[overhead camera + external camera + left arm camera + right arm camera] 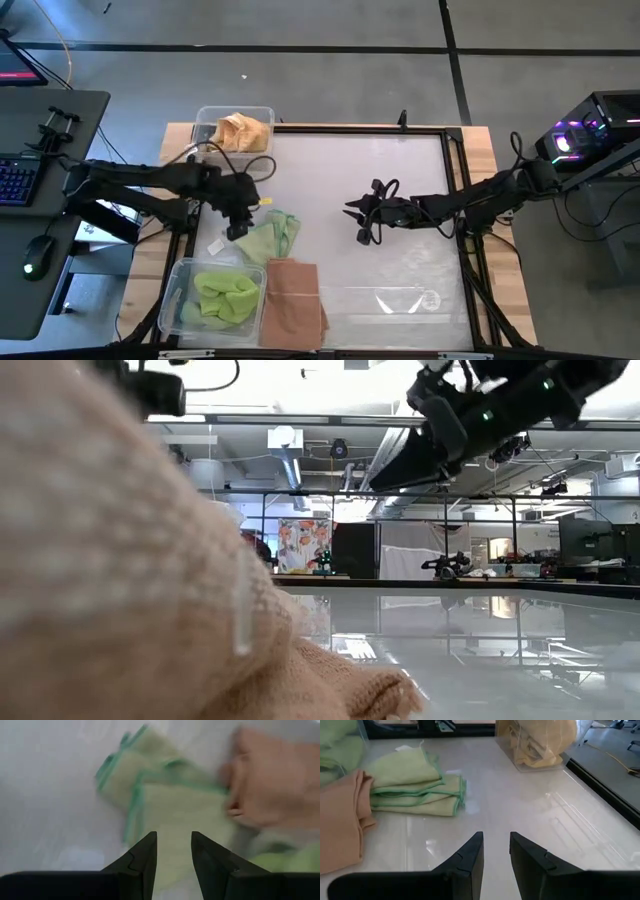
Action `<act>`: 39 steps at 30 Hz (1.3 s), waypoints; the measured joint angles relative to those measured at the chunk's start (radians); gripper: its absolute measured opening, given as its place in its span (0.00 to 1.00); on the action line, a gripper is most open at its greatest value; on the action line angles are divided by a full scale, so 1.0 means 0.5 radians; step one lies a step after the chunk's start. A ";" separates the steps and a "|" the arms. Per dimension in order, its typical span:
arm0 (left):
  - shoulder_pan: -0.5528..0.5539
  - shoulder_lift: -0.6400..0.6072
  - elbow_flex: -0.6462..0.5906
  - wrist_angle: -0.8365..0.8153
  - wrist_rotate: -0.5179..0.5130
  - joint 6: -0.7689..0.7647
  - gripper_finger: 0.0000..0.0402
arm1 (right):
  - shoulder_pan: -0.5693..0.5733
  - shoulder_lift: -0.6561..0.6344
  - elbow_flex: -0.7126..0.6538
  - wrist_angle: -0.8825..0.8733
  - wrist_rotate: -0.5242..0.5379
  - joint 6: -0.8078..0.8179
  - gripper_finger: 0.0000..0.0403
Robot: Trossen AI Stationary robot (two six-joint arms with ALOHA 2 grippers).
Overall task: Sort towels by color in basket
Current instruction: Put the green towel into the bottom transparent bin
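A folded light green towel point(272, 238) point(415, 790) lies flat on the table. My left gripper point(238, 228) point(174, 855) hangs open over its left edge, with green cloth point(170, 805) showing between the fingers; I cannot tell if they touch it. A salmon pink towel point(293, 300) point(120, 580) lies folded at the near edge. Mustard yellow towels point(240, 130) fill a clear bin at the far left. More green towels point(222, 295) sit in a clear bin at the near left. My right gripper point(362, 232) point(496, 852) is open above the bare table middle.
A small white tag point(215, 245) lies beside the left gripper. A clear plastic container point(405, 300) sits near the table's near edge, left of the pink towel. The black table frame point(455, 200) borders the right side. Bare surface spreads between the right gripper and the far edge.
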 joint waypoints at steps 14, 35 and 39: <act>-0.015 0.360 -0.248 0.355 -0.120 0.086 0.45 | 0.000 0.000 -0.411 0.659 -0.002 0.051 0.22; -0.181 0.773 -0.279 0.462 0.032 0.508 0.02 | 0.000 -0.002 -0.412 0.662 -0.003 0.107 0.22; -0.212 0.735 -0.158 0.292 -0.095 0.482 0.03 | 0.000 -0.002 -0.412 0.673 -0.003 0.107 0.22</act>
